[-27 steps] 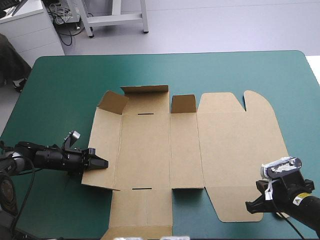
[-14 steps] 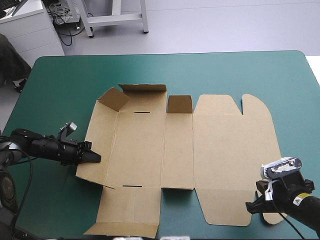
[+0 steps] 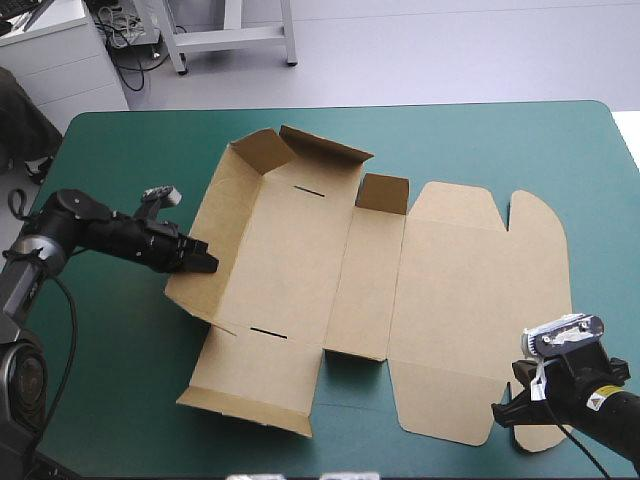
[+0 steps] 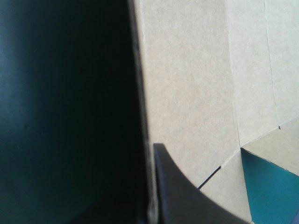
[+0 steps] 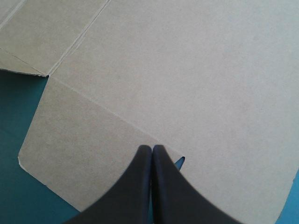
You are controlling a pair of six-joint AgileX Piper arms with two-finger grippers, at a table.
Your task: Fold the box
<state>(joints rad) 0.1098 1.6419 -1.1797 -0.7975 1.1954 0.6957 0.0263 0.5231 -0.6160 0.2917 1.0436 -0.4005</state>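
Note:
The brown box (image 3: 440,300) lies open on the teal-green table, turned askew. Its left wall and far flaps stand up, and the lid is flat on the right. My left gripper (image 3: 205,264) is shut on the raised left wall. In the left wrist view the board's edge (image 4: 142,116) runs into the gripper (image 4: 152,148), with one black finger (image 4: 187,203) on the inner face and the other hidden behind the board. My right gripper (image 3: 500,413) is shut, its tip over the lid's near corner. In the right wrist view the shut right gripper (image 5: 152,148) lies above the lid (image 5: 187,70).
Bare teal-green cover (image 3: 480,145) runs along the far side and right of the box. More bare cover (image 3: 110,340) lies to its left. The box's near flap (image 3: 250,385) reaches close to the table's near edge.
My left gripper has moved toward the far edge with the left wall in it. The whole box has swung clockwise. The right arm has stayed put.

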